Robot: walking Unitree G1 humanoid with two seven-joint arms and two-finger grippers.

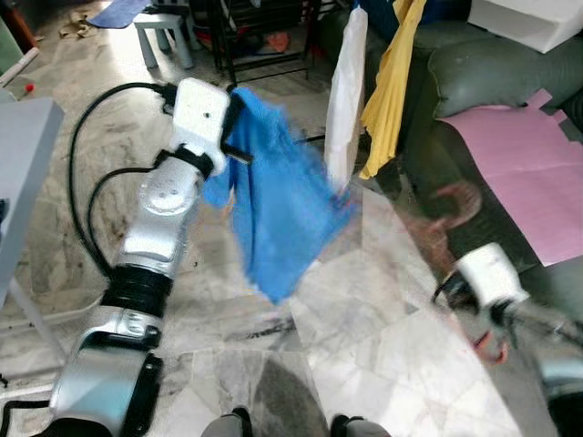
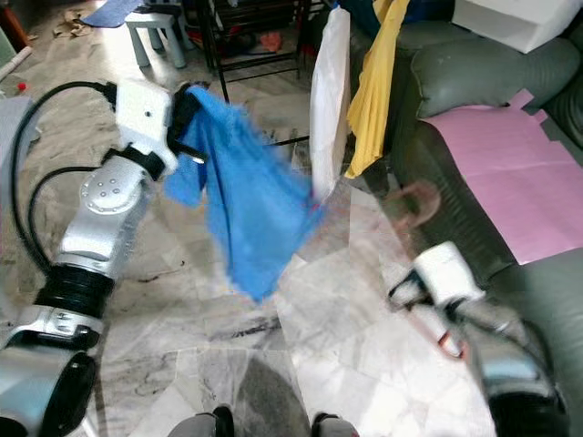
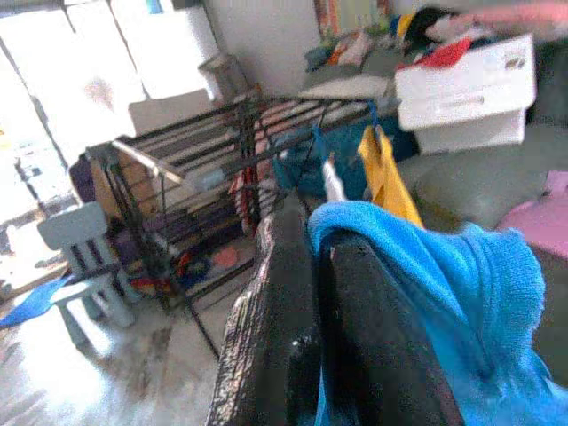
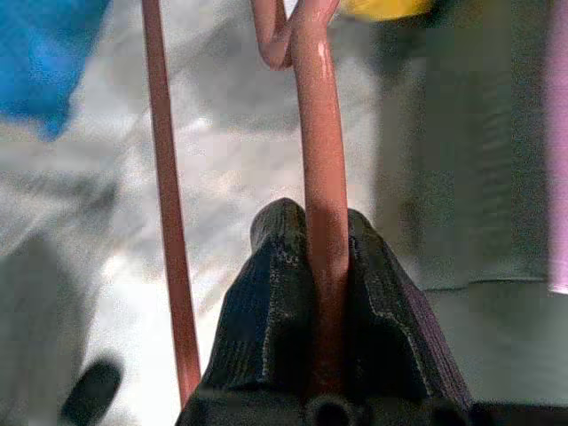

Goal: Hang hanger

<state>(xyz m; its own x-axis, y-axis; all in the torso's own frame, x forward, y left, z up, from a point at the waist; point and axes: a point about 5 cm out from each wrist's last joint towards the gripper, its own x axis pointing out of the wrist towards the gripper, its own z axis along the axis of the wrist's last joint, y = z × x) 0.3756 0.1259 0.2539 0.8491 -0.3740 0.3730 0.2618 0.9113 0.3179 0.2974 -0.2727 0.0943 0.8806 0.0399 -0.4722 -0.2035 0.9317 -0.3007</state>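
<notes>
While the right gripper [image 4: 327,266] clamps the smooth reddish hanger [image 4: 321,133] low over veined marble floor [image 1: 364,346], the left gripper [image 3: 319,293] pinches a fuzzy blue cloth [image 1: 273,205], before the black wire rack [image 3: 213,164].

A home: marble floor [image 1: 383,337]; green sofa [image 1: 492,82]; clothes rack [image 3: 222,160]

Hanger [image 1: 453,215]: smeared by motion in the head views, a reddish ghost; lower bar cut off by the right wrist view's edge.
Right pincer [image 4: 324,293]: gap between fingertips hidden behind the hanger's rod.
Left pincer [image 3: 315,293]: one tip buried under blue cloth [image 1: 273,196].
Blue cloth: edges blurred.
Right arm [image 1: 547,328]: streaked, running out of frame.
</notes>
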